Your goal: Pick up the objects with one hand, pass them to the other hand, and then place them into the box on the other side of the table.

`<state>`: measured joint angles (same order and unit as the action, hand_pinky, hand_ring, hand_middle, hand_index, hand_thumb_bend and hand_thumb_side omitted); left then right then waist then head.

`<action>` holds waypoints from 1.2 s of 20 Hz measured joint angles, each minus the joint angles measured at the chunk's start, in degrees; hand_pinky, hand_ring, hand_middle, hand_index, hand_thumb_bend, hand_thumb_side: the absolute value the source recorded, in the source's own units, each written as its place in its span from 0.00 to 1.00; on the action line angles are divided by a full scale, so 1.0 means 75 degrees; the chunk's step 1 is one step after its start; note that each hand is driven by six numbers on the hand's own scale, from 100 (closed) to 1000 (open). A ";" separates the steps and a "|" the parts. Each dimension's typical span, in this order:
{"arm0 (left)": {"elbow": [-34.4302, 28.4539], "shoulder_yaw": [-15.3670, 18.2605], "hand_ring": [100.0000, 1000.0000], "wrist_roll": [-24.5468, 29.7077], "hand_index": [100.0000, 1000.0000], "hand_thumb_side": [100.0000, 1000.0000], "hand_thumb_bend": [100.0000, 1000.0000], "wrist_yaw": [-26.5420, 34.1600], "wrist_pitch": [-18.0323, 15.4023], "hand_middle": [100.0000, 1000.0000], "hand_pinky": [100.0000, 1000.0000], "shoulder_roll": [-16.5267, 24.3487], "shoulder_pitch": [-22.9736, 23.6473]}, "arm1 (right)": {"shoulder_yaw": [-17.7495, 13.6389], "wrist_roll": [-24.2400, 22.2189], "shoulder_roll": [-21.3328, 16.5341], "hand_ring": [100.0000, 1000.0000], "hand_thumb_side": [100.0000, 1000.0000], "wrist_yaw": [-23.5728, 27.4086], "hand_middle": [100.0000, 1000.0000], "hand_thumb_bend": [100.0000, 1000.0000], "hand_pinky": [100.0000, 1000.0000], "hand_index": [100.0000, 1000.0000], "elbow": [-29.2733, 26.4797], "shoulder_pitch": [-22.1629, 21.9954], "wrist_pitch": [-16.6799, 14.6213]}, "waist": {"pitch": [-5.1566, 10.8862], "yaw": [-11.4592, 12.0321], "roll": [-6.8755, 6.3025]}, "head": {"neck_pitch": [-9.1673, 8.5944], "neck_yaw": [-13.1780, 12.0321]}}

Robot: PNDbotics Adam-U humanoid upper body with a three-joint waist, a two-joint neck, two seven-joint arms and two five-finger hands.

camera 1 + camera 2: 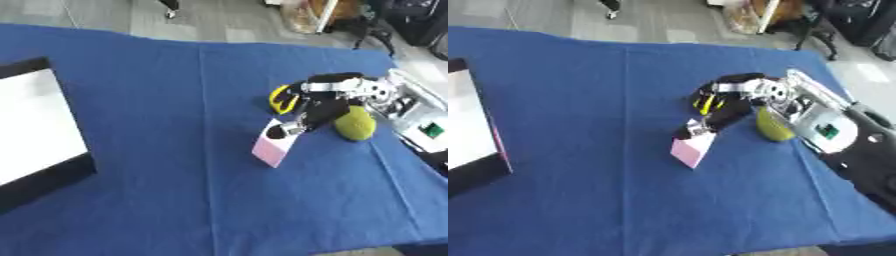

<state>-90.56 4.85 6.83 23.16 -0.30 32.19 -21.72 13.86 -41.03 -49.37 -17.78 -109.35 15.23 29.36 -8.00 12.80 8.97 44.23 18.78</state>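
Note:
A pink block (276, 147) stands on the blue tablecloth right of centre. My right hand (319, 107) comes in from the right and reaches down over it. Its straight fingers (289, 127) hover above the block, and nothing is lifted. Just behind the hand lies a yellow object (280, 97), partly hidden by it. An olive-green rounded object (357, 124) sits right of the hand, against the forearm. The box (52, 182), black-rimmed with a white inside, lies at the table's left edge. My left hand does not show.
My silver-and-white right forearm (824, 117) lies along the table's right edge. The blue cloth (175, 100) spreads wide between the objects and the box. Beyond the far edge are grey floor and dark chairs (859, 25).

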 measured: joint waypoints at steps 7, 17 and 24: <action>0.0000 0.0000 0.90 -0.0004 0.69 0.80 0.05 -0.0007 0.0011 0.69 1.00 0.0000 0.0000 | 0.0000 -0.0068 0.0041 0.81 0.62 -0.0243 0.82 0.58 0.81 0.92 0.0327 -0.0021 -0.0133 | -0.0035 0.0008 0.0000 | 0.0000 0.0013; 0.0000 -0.0004 0.90 0.0016 0.69 0.80 0.05 -0.0012 0.0033 0.69 1.00 -0.0001 0.0000 | 0.0003 -0.0120 0.0163 0.81 0.66 -0.0450 0.82 0.56 0.81 0.92 0.0611 -0.0079 -0.0245 | -0.0080 0.0011 0.0000 | 0.0000 0.0044; 0.0000 -0.0013 0.90 0.0023 0.69 0.80 0.05 -0.0031 0.0040 0.69 1.00 -0.0002 0.0000 | 0.0003 -0.0173 0.0170 0.81 0.68 -0.0442 0.82 0.54 0.81 0.92 0.0651 -0.0079 -0.0301 | -0.0084 0.0011 0.0000 | 0.0000 0.0042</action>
<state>-90.56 4.76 7.00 22.93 0.00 32.17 -21.72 13.89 -42.33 -48.10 -21.10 -104.47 14.64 27.09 -8.63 12.88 8.97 44.23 19.10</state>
